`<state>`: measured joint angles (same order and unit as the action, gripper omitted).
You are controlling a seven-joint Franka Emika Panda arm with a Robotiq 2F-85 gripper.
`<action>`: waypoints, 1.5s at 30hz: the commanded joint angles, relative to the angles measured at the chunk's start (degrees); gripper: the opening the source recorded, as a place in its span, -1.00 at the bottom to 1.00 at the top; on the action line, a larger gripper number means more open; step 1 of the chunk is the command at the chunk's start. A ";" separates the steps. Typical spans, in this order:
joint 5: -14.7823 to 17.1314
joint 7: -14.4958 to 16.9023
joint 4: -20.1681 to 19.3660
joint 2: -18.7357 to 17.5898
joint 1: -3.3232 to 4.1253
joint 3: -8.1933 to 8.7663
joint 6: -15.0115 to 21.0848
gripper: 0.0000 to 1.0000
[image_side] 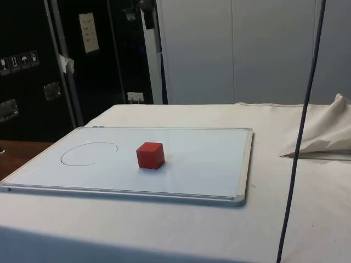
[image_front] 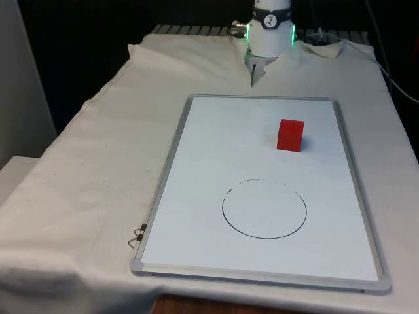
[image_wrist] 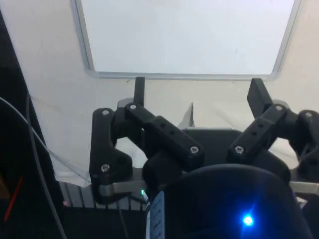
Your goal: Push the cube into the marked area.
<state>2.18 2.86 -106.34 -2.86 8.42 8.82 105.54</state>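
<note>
A red cube (image_front: 290, 135) (image_side: 150, 155) rests on a white board (image_front: 216, 150) (image_side: 208, 159) that lies flat on the cloth. It sits toward the board's far end, on the front view's right. A thin black circle (image_front: 264, 209) (image_side: 89, 153) is drawn nearer the board's near end, and the cube stands apart from it. In the wrist view my gripper (image_wrist: 198, 89) is open, its fingers (image_wrist: 139, 88) spread wide with nothing between them. It hangs over the cloth just off one short edge of the board (image_wrist: 189, 35).
The arm's base (image_front: 270, 33) stands beyond the board's far end, with bunched cloth (image_side: 323, 137) around it. A small metal clip (image_front: 137, 237) lies at the board's near corner on the front view's left. A black cable (image_side: 299, 142) hangs down in the side view.
</note>
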 commanded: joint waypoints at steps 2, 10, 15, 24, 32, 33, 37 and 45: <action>0.00 0.00 0.00 0.00 0.00 0.00 0.00 0.90; 0.00 0.00 0.00 0.00 0.00 0.00 0.00 0.06; 0.00 0.00 0.00 0.00 0.00 0.00 0.00 -0.34; 0.40 0.17 -1.20 0.40 0.00 -0.06 1.03 -0.99; 0.23 0.29 -3.50 1.66 0.00 -0.06 2.41 -0.99; 0.17 0.11 -5.10 2.92 0.11 -0.23 4.53 -0.99; 0.06 0.00 -8.19 4.70 0.06 -0.52 7.68 -0.99; 0.11 -0.11 -13.06 7.10 0.11 -1.03 12.49 -0.99</action>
<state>2.41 3.09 -118.26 3.50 8.42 7.91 116.60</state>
